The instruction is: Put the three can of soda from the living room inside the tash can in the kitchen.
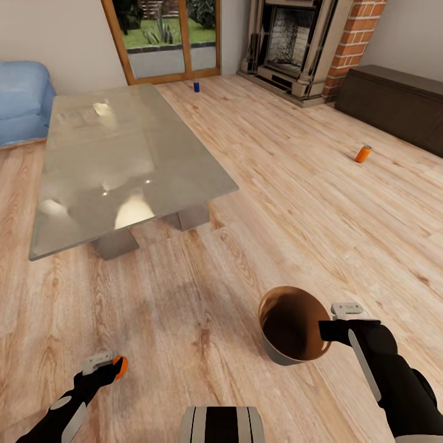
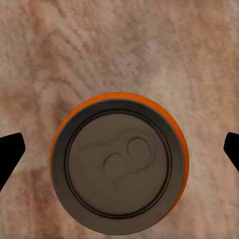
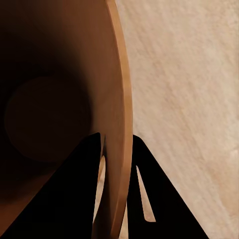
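Observation:
An orange soda can (image 2: 119, 164) stands upright on the wood floor, seen from straight above in the left wrist view. My left gripper (image 1: 112, 364) hangs over it, open, with a fingertip (image 2: 10, 149) off each side and not touching it. My right gripper (image 1: 327, 331) is shut on the rim of the trash can (image 1: 289, 326), one finger (image 3: 64, 199) inside the brown-copper wall (image 3: 117, 124) and one outside. A second orange can (image 1: 363, 154) stands upright on the floor at the right. The blue can (image 1: 196, 86) stands far off by the glass door.
A low stone-topped table (image 1: 123, 154) fills the left middle, with a blue sofa (image 1: 21, 98) behind it. A brick fireplace (image 1: 295, 43) and a dark low cabinet (image 1: 394, 104) line the far right. Open plank floor runs between the table and the cabinet.

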You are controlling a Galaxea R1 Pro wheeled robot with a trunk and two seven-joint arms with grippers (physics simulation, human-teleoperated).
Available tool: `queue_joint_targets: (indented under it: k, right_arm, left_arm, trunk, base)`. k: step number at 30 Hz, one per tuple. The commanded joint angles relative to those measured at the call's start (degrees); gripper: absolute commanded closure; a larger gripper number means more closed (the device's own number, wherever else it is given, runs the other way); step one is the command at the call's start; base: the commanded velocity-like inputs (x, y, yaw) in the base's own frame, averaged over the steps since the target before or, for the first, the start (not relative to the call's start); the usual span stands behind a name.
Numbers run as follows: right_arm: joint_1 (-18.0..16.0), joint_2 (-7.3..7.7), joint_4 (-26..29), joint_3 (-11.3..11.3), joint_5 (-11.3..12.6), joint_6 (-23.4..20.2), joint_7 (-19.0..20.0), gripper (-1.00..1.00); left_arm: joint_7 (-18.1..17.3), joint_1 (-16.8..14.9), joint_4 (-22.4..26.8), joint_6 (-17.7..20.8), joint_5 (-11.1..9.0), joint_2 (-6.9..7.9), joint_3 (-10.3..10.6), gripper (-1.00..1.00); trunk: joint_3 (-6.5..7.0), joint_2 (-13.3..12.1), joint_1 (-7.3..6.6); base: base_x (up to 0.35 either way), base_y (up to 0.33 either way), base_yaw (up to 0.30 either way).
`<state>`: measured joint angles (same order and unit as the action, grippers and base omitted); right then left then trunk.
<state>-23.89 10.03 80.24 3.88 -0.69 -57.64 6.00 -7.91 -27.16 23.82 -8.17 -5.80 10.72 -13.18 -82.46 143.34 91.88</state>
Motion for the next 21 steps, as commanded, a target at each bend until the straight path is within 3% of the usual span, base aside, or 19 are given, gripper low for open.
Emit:
queue_joint_targets:
  k: [1,21]
  right_arm:
    - [-0.01,0.00,0.01,-0.01,0.84,-0.02,0.24,1.00]
    - [-0.01,-0.01,0.01,-0.03,0.85,-0.02,0.24,1.00]
  left_arm:
    - [0.00,0.00,0.00,0.00,0.00,0.00,0.00,-1.00]
    - [0.00,0.00,0.00,0.00,0.00,0.00,0.00,-1.00]
  trunk:
    - [0.00,0.00,0.00]
    - [-0.53,0.00,0.00]
  base:
    - [0.000,0.000,0.000]
    - [0.030,0.000,0.000]
